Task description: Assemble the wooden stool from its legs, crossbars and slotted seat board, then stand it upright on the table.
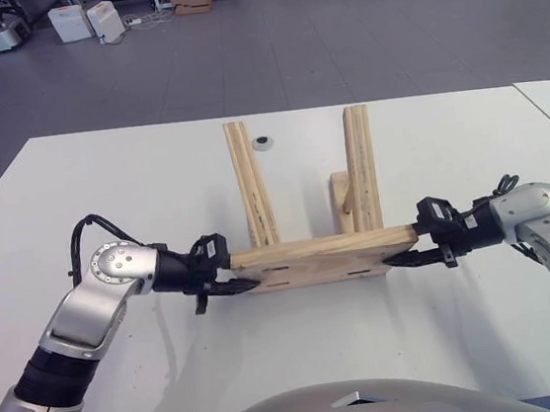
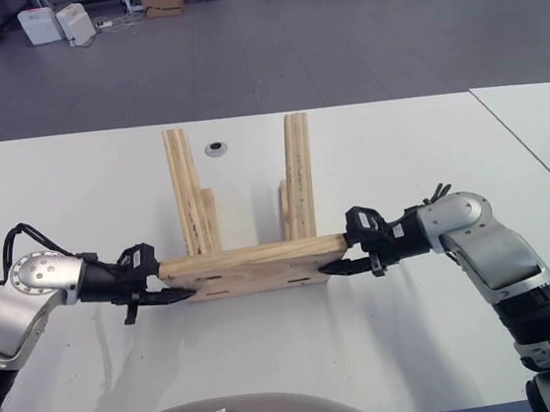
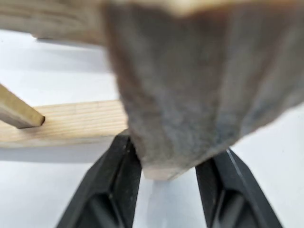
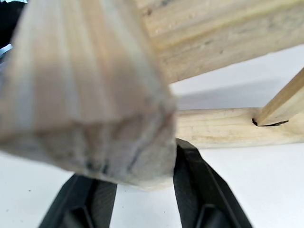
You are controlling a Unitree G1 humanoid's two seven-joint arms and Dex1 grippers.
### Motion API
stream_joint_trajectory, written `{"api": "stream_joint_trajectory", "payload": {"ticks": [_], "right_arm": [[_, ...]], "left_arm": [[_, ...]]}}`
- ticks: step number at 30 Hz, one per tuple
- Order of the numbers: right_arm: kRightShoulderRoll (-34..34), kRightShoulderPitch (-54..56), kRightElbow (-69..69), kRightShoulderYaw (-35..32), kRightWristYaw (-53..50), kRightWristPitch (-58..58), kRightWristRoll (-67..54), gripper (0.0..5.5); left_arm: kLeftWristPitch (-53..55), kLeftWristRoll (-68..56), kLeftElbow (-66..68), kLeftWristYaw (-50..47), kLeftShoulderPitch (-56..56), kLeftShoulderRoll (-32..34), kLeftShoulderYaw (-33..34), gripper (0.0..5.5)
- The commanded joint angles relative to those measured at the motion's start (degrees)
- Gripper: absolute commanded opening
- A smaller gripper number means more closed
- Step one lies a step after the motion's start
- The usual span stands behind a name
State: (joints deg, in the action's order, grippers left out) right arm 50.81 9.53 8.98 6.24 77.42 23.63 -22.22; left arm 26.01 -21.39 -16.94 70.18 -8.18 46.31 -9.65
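Wooden stool, assembled and on its side on the white bench (image 1: 104,186), held at both ends. Left gripper (image 1: 238,276): narrowed onto the left end of the seat board (image 1: 321,258), one black finger (image 3: 114,190) on either face. The seat board stands on edge nearest the robot. The left legs (image 1: 251,184) and right legs (image 1: 361,166) run away from it along the bench, each pair joined by its own short crossbar (image 1: 342,198). A small round disc (image 1: 264,144) lies beyond, between the leg ends. Right gripper (image 1: 404,251): closed likewise on the board's right end, fingers (image 4: 199,190) straddling the end grain.

Risk: each grip takes only the very end of the board. If the two arms turn it unevenly, the board may twist out of one gripper and the stool drop. The far legs add leverage and may strain the joints.

Materials: pale, unfinished softwood with plain grain, square-cut ends and rectangular slots in the board. The bench is smooth and matt.
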Motion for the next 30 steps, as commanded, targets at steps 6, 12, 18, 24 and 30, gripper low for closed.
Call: {"api": "stream_joint_trajectory", "payload": {"ticks": [6,12,18,24,30], "right_arm": [[11.7,59.0,-21.5,4.7,15.1,66.7,-43.0,1.55],[18.4,70.7,-29.2,33.6,15.0,68.9,-75.1,1.33],[23.1,42.9,-25.2,34.8,-3.6,67.7,-87.3,1.82],[24.8,20.4,-24.3,22.0,-21.3,58.0,-90.8,3.05],[23.0,-1.5,-21.8,-8.8,-34.2,41.9,-88.3,3.93]], "left_arm": [[63.5,-61.6,21.6,-2.0,-47.4,4.0,12.1,1.47],[66.5,-91.6,36.6,5.5,-66.0,22.1,-24.7,1.30],[66.4,-91.6,35.4,-9.4,-49.8,25.5,-30.6,1.30],[57.5,-91.6,32.3,-27.6,-32.2,23.8,-18.4,2.56],[46.4,-84.3,31.1,-31.0,-18.0,27.3,4.7,3.58]]}}
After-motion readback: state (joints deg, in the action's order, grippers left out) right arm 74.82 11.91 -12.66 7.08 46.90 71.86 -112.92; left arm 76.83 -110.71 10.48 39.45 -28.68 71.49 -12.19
